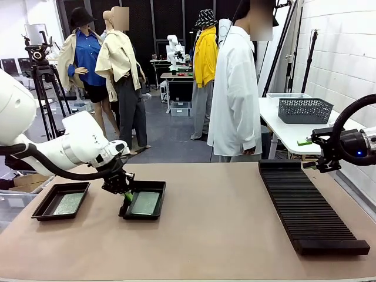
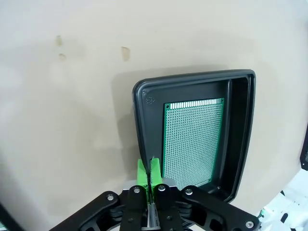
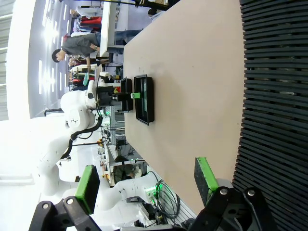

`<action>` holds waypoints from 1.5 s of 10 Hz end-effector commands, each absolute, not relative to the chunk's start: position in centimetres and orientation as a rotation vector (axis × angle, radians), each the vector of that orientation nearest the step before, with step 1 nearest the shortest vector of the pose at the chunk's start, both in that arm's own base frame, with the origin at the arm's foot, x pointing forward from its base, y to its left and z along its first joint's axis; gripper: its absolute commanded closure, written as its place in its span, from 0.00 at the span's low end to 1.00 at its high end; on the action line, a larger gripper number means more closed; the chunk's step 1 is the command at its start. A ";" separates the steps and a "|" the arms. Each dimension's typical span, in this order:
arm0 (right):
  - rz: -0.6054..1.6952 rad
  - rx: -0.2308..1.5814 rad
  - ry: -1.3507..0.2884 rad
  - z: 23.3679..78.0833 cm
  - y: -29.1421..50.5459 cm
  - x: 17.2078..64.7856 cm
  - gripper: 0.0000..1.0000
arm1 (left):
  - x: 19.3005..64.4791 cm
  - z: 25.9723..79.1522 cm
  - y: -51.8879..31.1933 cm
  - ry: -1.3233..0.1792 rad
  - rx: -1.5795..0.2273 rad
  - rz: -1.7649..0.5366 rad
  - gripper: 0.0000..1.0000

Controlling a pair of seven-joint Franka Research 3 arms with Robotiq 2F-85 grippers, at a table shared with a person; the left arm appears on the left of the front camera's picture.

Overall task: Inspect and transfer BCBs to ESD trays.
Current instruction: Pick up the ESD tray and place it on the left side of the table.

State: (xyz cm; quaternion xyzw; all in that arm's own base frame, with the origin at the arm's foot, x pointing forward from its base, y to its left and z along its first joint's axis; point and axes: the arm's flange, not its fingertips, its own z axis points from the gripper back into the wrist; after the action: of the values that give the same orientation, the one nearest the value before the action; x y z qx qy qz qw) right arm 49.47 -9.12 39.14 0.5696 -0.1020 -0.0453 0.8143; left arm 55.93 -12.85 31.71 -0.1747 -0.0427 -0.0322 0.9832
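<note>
Two black trays lay on the left part of the tan counter [image 1: 223,235], side by side and a little apart. Each held one flat green board. Left tray [image 1: 42,208] with its board [image 1: 68,203] sat nearest the counter's left edge. Right tray [image 1: 157,187] with its board [image 1: 144,203] sat just beside it, toward the middle.

Left tool [image 1: 126,201] was pinched tight, green pads pressed together with the right tray's left wall between them. Hung low at the near left rim of the right tray, holding it. In the left wrist view, the same tool [image 2: 148,168] pointed down by the tray wall [image 2: 140,120], with the dotted green board [image 2: 192,139] lying flat on the tray floor, beside the pads and not held.

Right tool [image 3: 147,180] stood wide, holding nothing, seen over the counter beside the long black ribbed rack [image 1: 308,208] on the right side. Far behind the counter stood a person in a white coat [image 1: 235,94], turned away. Gray basket [image 1: 305,110] rested on a white side table [image 1: 282,126] at the back right.
</note>
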 end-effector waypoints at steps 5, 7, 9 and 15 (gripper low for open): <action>-0.097 1.214 -0.218 39.1 -9.0 49.5 0.00 | 54.6 32.4 -6.4 -0.045 -0.306 -0.067 1.00; -0.097 1.214 -0.218 39.1 -9.0 49.5 0.00 | 54.3 32.4 -5.1 -0.036 -0.278 -0.047 1.00; -0.097 1.214 -0.218 39.1 -9.0 49.5 0.00 | 54.0 32.7 -4.2 -0.049 -0.280 -0.034 1.00; -0.097 1.214 -0.218 39.1 -9.0 49.5 0.00 | 54.0 32.7 -3.7 -0.035 -0.276 -0.052 0.88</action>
State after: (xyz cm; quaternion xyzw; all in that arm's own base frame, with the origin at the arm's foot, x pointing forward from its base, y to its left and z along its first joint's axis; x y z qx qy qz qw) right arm 49.47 -9.13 39.14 0.5696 -0.1020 -0.0454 0.8143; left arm 54.40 -4.08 32.36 -0.1425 -0.0240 -0.0175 0.9894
